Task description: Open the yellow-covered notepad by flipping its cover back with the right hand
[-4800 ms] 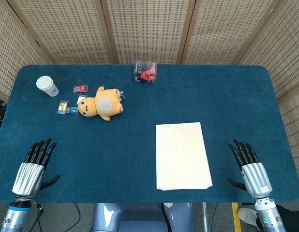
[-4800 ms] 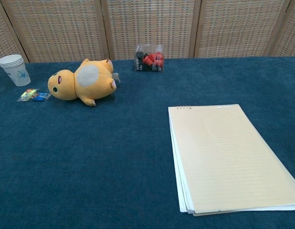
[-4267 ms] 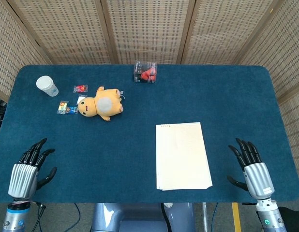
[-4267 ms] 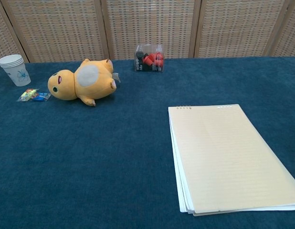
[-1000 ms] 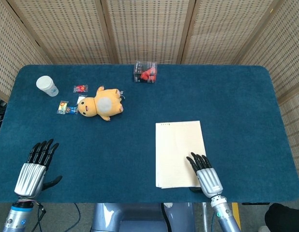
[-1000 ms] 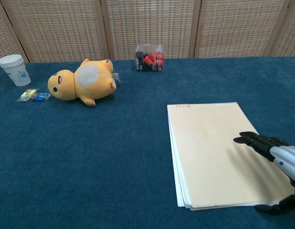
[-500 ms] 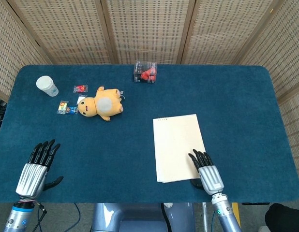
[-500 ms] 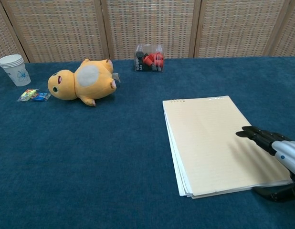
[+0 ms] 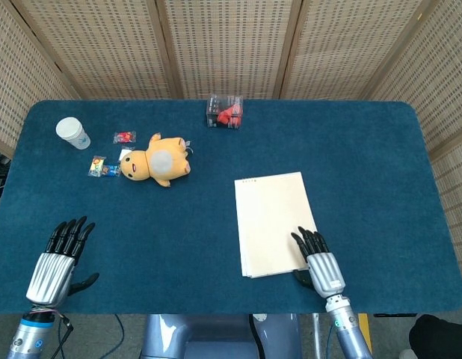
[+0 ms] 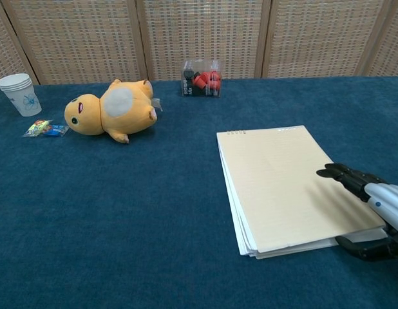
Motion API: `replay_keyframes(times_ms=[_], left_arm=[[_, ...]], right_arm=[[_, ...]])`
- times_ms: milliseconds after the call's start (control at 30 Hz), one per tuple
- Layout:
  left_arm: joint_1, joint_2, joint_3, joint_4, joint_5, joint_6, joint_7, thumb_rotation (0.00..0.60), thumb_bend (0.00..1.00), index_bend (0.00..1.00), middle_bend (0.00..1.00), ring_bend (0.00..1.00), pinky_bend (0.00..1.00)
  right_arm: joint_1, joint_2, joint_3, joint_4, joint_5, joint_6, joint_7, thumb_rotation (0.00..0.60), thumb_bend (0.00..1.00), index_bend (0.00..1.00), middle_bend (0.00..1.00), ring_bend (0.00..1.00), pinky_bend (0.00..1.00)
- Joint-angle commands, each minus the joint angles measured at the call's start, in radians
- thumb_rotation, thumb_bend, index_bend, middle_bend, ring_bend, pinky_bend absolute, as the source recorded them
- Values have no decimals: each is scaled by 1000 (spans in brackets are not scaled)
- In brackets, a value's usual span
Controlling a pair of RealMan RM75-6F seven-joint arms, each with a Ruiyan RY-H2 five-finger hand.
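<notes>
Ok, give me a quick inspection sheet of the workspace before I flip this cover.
Surface: blue-carpeted table.
Job's things: yellow-covered notepad, flat, cover starting to lift at the near right corner, skewed slightly.
Clutter: yellow plush toy; stacked paper cups; candy packets; clear box with red contents.
Hands: right hand over the notepad's near right corner, fingers extended, thumb beside the edge; left hand open, apart from everything.
Cables: cables hang below the table's near edge.
Surroundings: woven screens.

Bare desk (image 9: 365,149) runs from the notepad (image 9: 272,221) to the far and right edges (plush toy (image 9: 156,161) and clear box (image 9: 225,111) stand far-left).
</notes>
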Motion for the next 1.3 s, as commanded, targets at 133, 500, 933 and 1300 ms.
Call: replay_keyframes(times_ms=[133, 500, 933, 1300], left_arm=[[0, -1, 0, 1, 0, 1, -1, 600, 56, 0, 0, 0, 48], [1, -3, -2, 2, 0, 6, -6, 600, 57, 0, 0, 0, 49], [0, 1, -4, -1, -3, 6, -9, 600, 57, 0, 0, 0, 50], [-1, 3, -4, -2, -7, 2, -14, 600, 57, 0, 0, 0, 50]], right_arm=[[6, -10, 5, 5, -5, 11, 20, 600, 527, 73, 0, 0, 0], [29, -12, 30, -18, -1, 11, 21, 600, 483, 69, 0, 0, 0], [72, -4, 68, -55, 32, -27, -18, 600, 399, 63, 0, 0, 0], [122, -14, 114, -67, 66, -59, -98, 600, 501, 84, 0, 0, 0]])
